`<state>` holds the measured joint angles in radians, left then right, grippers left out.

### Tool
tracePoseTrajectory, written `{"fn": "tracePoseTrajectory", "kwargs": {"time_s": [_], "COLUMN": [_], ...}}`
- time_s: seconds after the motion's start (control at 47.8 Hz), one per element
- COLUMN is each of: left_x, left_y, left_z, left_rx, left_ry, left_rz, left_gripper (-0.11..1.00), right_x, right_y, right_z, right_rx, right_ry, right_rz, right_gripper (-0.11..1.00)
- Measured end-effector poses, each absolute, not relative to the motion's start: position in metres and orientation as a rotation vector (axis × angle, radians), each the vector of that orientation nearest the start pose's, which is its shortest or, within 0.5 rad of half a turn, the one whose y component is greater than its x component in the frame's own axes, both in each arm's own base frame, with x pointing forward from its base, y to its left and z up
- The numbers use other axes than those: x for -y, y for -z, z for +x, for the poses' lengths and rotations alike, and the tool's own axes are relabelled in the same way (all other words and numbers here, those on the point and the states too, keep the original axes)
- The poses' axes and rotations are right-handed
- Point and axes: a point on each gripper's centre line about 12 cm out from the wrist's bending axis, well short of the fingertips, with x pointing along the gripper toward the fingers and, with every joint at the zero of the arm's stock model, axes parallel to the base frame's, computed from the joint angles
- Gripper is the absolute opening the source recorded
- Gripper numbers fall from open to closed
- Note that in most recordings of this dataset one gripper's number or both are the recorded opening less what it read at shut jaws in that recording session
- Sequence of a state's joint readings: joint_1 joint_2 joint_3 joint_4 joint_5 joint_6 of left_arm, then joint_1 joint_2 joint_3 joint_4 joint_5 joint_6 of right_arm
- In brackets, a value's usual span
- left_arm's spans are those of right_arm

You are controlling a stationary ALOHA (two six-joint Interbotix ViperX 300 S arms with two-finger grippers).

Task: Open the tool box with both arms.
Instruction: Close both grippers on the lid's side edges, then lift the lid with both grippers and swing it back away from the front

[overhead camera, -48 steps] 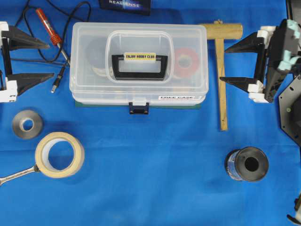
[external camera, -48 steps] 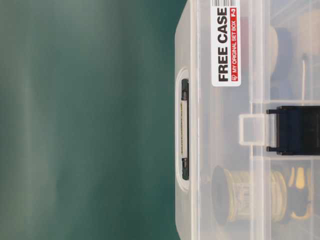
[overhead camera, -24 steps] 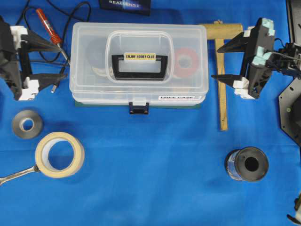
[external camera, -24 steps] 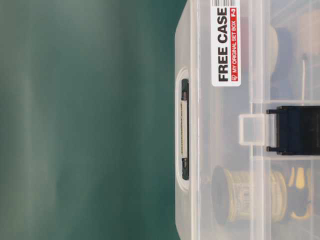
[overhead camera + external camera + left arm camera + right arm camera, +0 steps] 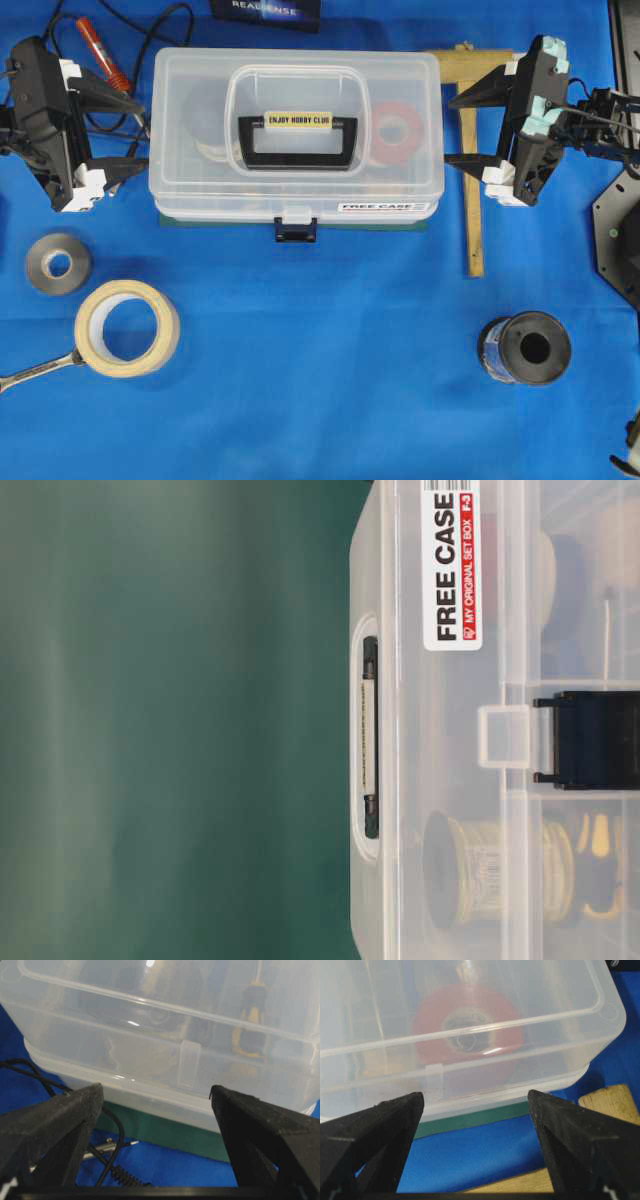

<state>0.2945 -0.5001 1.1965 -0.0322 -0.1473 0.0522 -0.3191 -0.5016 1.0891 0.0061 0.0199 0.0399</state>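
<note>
Inside shut tool box (image 5: 295, 135): red tape roll (image 5: 397, 132) (wire spool too); both claws spread, empty.

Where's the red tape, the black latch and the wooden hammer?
Red tape (image 5: 467, 1022), right wrist view, its red side.
Black latch (image 5: 296, 231), overhead view, its front.
Wooden hammer (image 5: 472, 180), overhead view, its handle.

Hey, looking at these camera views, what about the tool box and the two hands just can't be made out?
- Tool box contents: blurred by the cloudy lid in every view; a red roll and the wire spool read fairly clearly.
- Front latch: cut off by the table-level view's right edge; whether it is locked is unclear.
- Left hand and right hand: overhead, contact with the box ends cannot be judged.
</note>
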Motion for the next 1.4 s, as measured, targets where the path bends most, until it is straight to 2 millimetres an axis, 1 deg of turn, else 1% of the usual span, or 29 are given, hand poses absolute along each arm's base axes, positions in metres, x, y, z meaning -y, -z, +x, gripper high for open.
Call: {"fn": "tracePoseTrajectory", "kwargs": {"time_s": [0.376,0.564,0.711,0.962,1.191,1.401], "left_x": [-0.073,-0.074,-0.073,-0.077,-0.083,-0.087], "left_y": [-0.165,-0.172,-0.182,-0.198,-0.204,-0.207], "left_z": [0.228,0.227,0.224,0.221,0.220,0.218], "left_rx": [-0.549,-0.520,-0.479,-0.395,-0.345,-0.329], "left_ry": [-0.297,-0.303,-0.307,-0.330,-0.358,-0.374], "left_rz": [-0.059,-0.057,-0.050,-0.040,-0.037,-0.037], "left_gripper": [0.93,0.93,0.93,0.93,0.93,0.93], "right_x": [0.082,0.082,0.082,0.082,0.081,0.081], "right_y": [-0.186,-0.188,-0.195,-0.215,-0.230,-0.234], "right_z": [0.243,0.243,0.243,0.237,0.233,0.232], "right_rx": [-0.575,-0.571,-0.543,-0.469,-0.405,-0.380], "right_ry": [0.328,0.327,0.331,0.337,0.336,0.335], "right_rz": [0.139,0.137,0.134,0.118,0.099,0.092], "right_gripper": [0.85,0.85,0.85,0.85,0.85,0.85]}}
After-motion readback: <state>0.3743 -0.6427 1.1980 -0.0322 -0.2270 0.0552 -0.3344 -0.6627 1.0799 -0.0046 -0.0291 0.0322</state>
